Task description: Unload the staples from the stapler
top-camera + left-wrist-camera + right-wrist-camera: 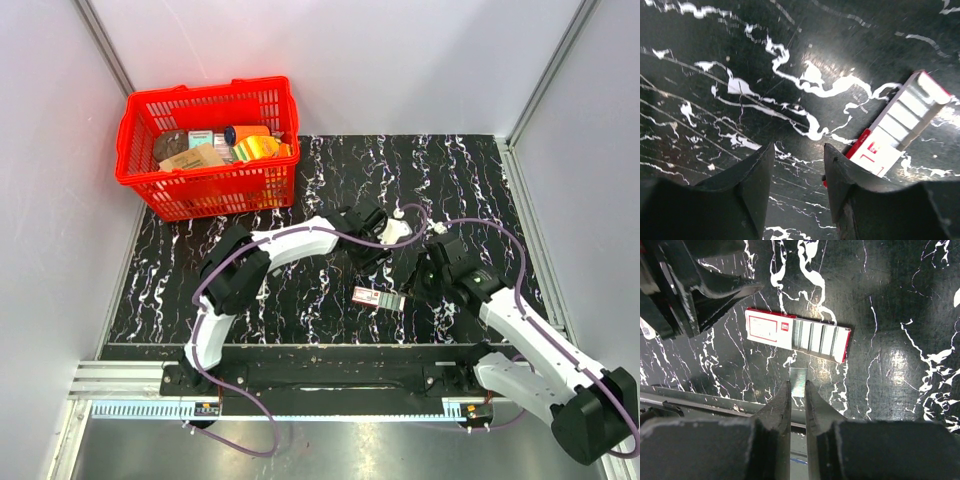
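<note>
The flat red-and-white cardboard box [797, 335] is lying on the black, white-veined marble-pattern mat [470, 170] and is serving as the reference point.

The right gripper [798, 386] is hovering just to the right of the box. Its black jaws are pressing together on a thin silvery strip of staples [799, 376]. The strip is projecting from the fingertips toward the box and is ending close to it.

The left gripper [797, 150] is hanging low at the far-left side of the box. Its jaws are standing apart with nothing between them. In its wrist view, one finger [840, 175] is covering a corner of the box.

The small slim silvery-white stapler [396, 233] is lying on the mat well to the left of the box, mostly hidden under the left arm and apart from the box. The top view is not showing whether its magazine is open.

The red plastic mesh basket [210, 95], holding assorted packages, is standing well beyond the box toward the far left.
</note>
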